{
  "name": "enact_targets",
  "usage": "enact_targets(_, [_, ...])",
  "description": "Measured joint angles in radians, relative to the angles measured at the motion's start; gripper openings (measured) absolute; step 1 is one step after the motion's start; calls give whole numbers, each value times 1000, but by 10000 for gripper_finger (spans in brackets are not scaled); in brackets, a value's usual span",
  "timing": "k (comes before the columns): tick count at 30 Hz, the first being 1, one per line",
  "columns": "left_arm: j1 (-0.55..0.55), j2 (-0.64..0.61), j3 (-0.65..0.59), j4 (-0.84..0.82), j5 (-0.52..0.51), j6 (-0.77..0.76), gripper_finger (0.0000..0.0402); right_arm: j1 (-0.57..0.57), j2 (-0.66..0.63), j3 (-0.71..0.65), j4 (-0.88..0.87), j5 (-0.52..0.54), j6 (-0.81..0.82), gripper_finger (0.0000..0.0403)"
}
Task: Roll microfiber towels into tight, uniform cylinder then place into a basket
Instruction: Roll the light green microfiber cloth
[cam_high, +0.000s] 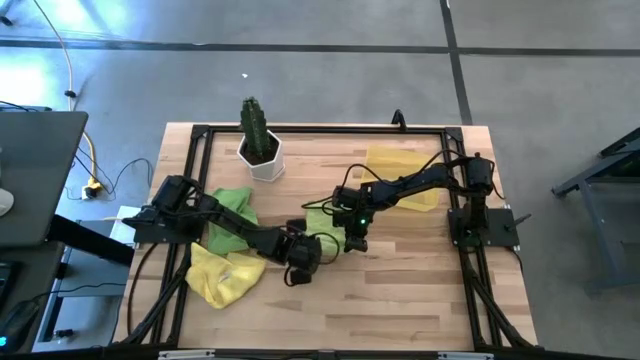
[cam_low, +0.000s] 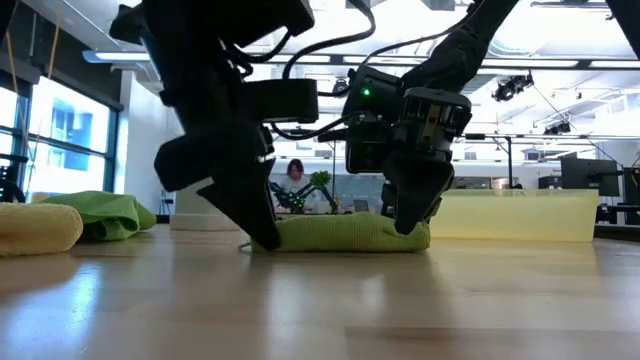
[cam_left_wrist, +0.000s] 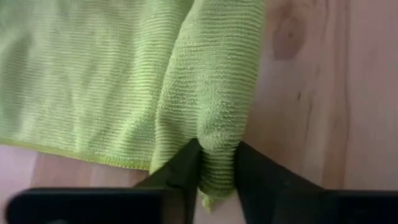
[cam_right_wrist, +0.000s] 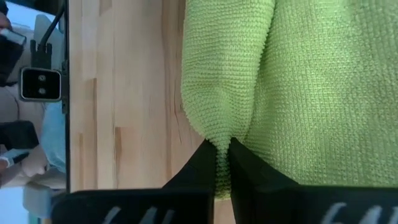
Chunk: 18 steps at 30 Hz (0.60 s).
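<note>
Towel being worked: a lime green ribbed microfiber towel (cam_high: 322, 222) lies partly rolled at the middle of the pale wooden plank worktop (cam_high: 400, 290); in the low view it shows as a low green roll lying flat on the wood, pinched at both ends
Left pincer (cam_left_wrist: 217, 177): clenched on one end of the lime green towel's rolled fold; the cloth bulges between its two dark fingers (cam_left_wrist: 180, 168); in the high view it sits at the towel's near-left side
Right pincer (cam_right_wrist: 222, 163): clenched on a thin pinch of the same towel's edge; it stands at the towel's other end, fingertips down on the worktop
Other towels: a second lime green towel (cam_high: 232, 205) lies crumpled under the left arm, on the worktop's left side; a bright yellow microfiber towel (cam_high: 222, 275) lies bunched just in front of it
Basket: the shallow translucent yellow plastic basket (cam_high: 400, 172) stands at the far right of the worktop, partly under the right arm
Pot: a white pot with a green cactus (cam_high: 259, 145) stands near the far edge, left of centre
Room: a seated person (cam_low: 296, 180) shows far behind the worktop
</note>
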Motion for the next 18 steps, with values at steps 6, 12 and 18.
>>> enact_targets(6, [1, -5, 3, 7, 127, -104, 15, 0, 0, 0, 0, 2, -71, 61])
enact_targets(12, [-6, -5, 3, 11, 197, -153, 19, -9, -53, 0, -29, 11, -178, 111])
enact_targets(18, [21, -5, 3, 16, 327, -215, 4, 25, -182, 0, -97, 35, -414, 123])
